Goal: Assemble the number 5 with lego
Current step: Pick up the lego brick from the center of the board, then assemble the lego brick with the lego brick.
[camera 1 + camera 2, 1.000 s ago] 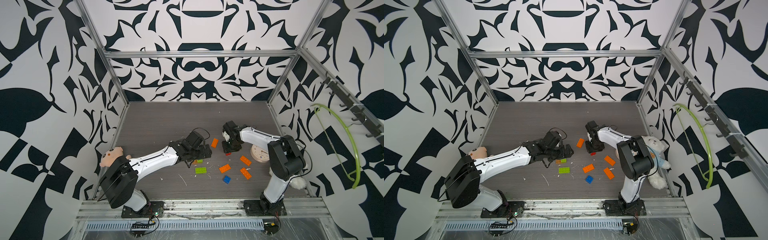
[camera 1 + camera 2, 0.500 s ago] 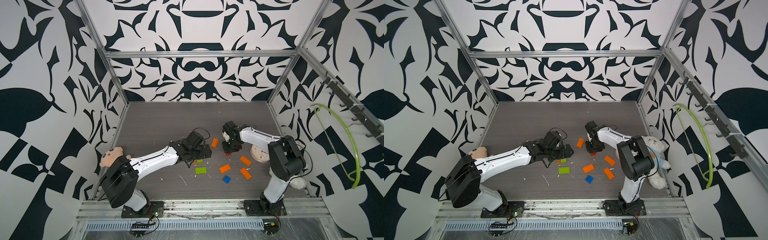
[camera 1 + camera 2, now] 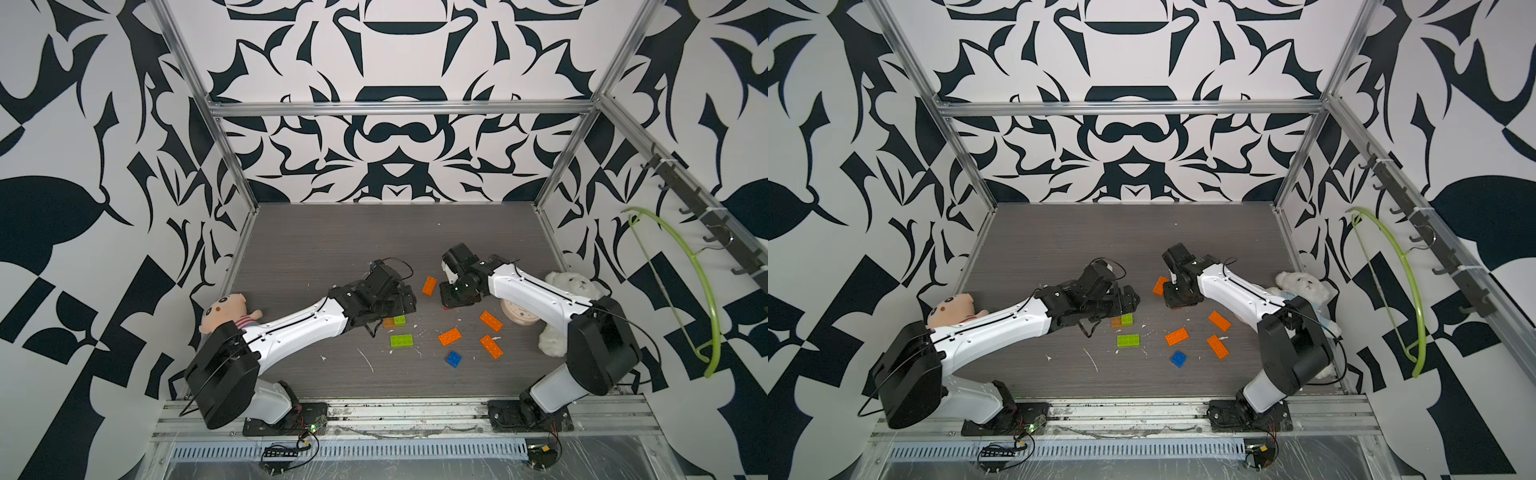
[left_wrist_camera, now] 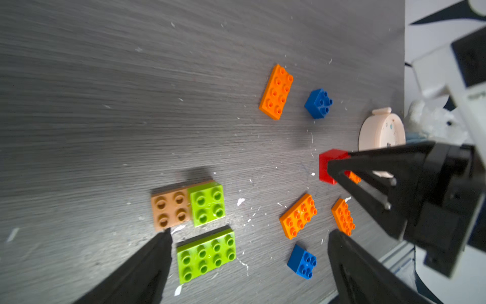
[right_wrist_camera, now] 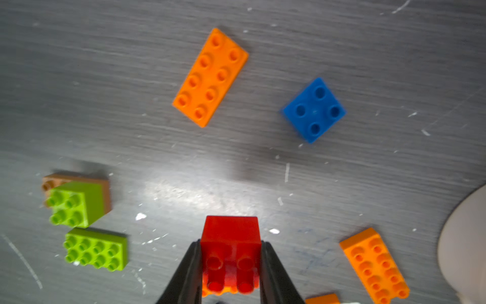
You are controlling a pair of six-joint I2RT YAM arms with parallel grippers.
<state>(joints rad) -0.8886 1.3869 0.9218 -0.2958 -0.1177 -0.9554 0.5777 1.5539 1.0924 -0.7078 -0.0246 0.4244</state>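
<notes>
My right gripper [image 5: 231, 246] is shut on a red lego brick [image 5: 230, 231], which sits low over the table with an orange piece showing under it. In both top views this gripper [image 3: 457, 297] [image 3: 1177, 297] stands beside an orange oblong [image 3: 429, 285]. My left gripper [image 4: 249, 234] is open and hovers over a lime green oblong [image 4: 206, 254] and a lime square joined to a tan square [image 4: 171, 208]. In a top view it [image 3: 399, 301] sits just behind them. More orange oblongs [image 3: 450, 336] [image 3: 491, 346] and a blue brick [image 3: 454, 359] lie loose.
A pink plush doll [image 3: 226, 309] lies by the left arm's base. A white teddy [image 3: 569, 286] and a round cream clock [image 3: 517, 316] sit under the right arm. A green hanger [image 3: 702, 291] hangs on the right wall. White specks litter the table.
The right gripper's jaws have closed onto the red brick. The right arm's elbow has swung out to the right and toward the front, and the left arm has drawn back a little.
</notes>
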